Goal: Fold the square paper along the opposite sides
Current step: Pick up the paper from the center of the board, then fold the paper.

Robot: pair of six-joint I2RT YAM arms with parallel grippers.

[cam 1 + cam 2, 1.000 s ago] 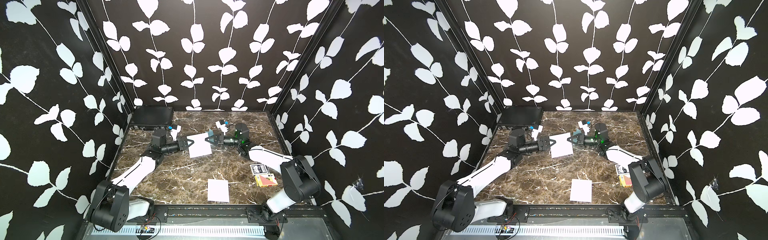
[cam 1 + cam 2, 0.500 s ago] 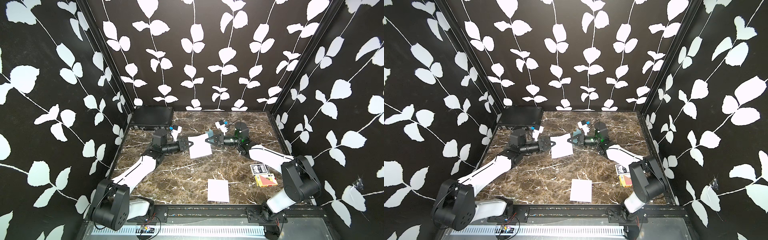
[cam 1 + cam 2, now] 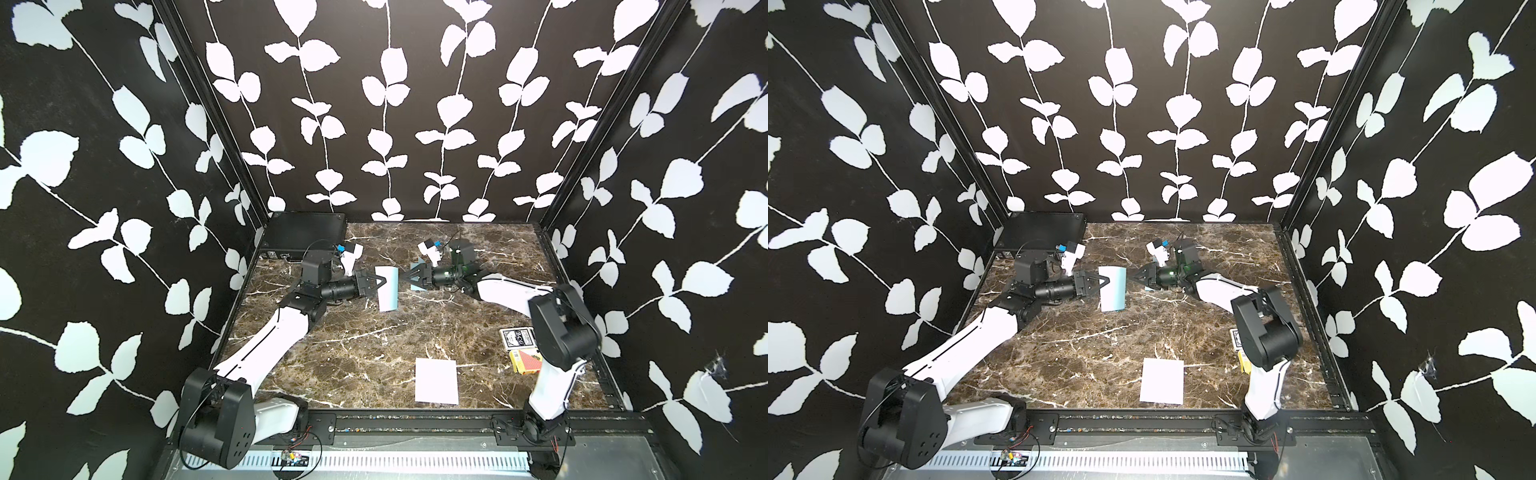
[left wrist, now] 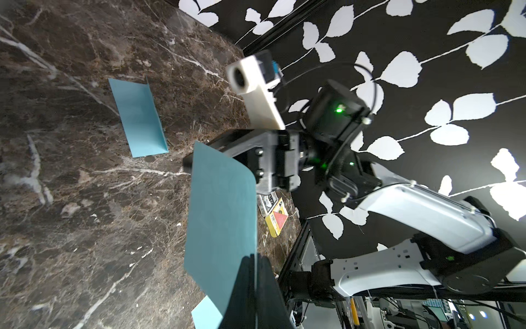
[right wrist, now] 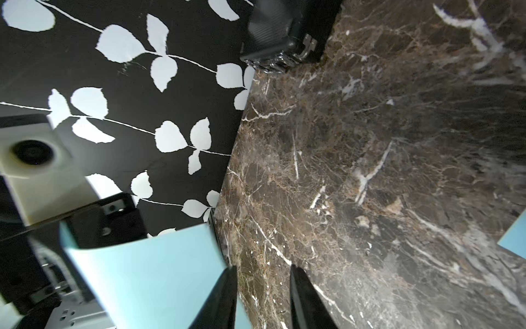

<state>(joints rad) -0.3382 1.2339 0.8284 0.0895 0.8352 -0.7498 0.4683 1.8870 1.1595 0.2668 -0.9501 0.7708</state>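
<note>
Pale-blue paper (image 3: 388,291) tight between closed left jaws (right jaws apart, empty, just beside its edge)

The left arm (image 3: 270,345) reaches forward from its base with the wrist held level. The left gripper (image 3: 374,284) points sideways toward the middle, jaws pressed together on the edge of the paper (image 3: 387,291). The right arm (image 3: 507,293) stretches low (forearm nearly level), and the right gripper (image 5: 263,296) faces the left one almost tip to tip, jaws parted with nothing between them, seemingly just clear of it.
</note>
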